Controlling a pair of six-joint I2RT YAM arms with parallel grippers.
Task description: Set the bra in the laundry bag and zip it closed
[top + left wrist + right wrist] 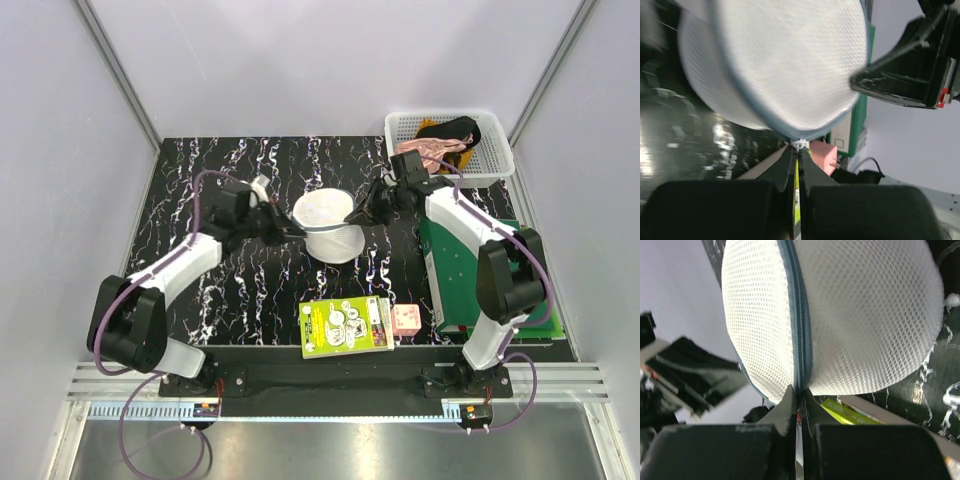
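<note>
Top external: one laundry bag (328, 216)

text: none legible | green booklet (347, 326) — print too small to read

You had soft white net cloth at the tip of your right claw (799, 396): the laundry bag (865, 315), full of tiny holes. A ribbed grey-blue zip (799, 315) ran down it to that claw. Both that claw and your left claw (797, 149) looked like dull black plastic. Under them the table (200, 165) was black and shiny, with white streaks like stone. Past the right claw sat a white plastic basket (500, 150). Nearer you lay a shiny green paper booklet (347, 325).
</note>
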